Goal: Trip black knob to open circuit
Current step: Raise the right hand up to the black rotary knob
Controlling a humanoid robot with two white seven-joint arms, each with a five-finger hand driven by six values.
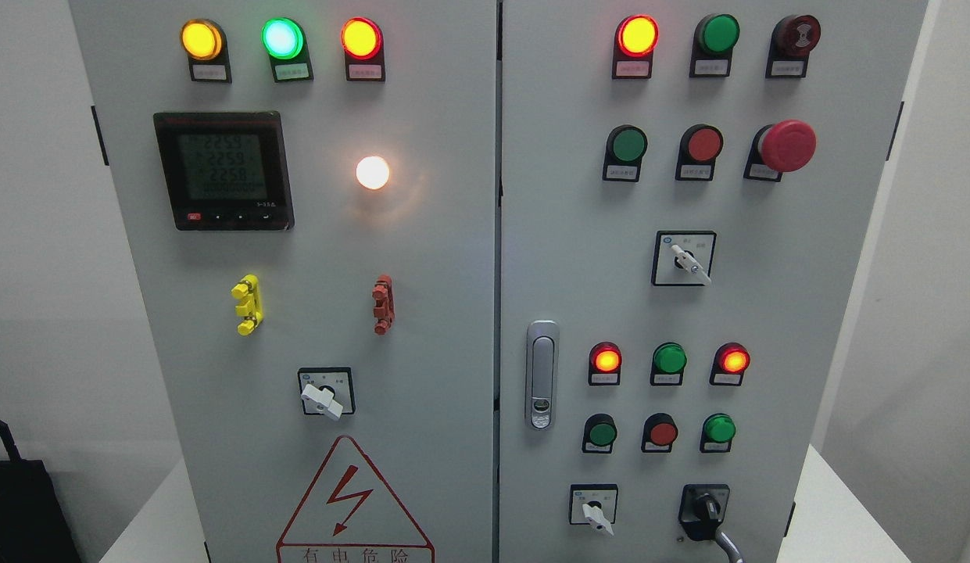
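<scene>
white table (pixel 832 508), grey electrical cabinet (pixel 453 313) standing on it

Digital meter (pixel 223 170) upper left, red mushroom button (pixel 786 145) upper right, door latch (pixel 542 374) between panels

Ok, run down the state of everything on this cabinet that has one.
Black knob: lower right, untouched.
Top-left lamps: yellow, green, red, all lit.
White lamp: lit.
Meter: display on.
Top-right red lamp: lit; the green one beside it: dark.
Emergency button: sticking out.
White selector switches: handles point down-right.
Door latch: flush, doors closed.
Robot hands: not in view.
</scene>
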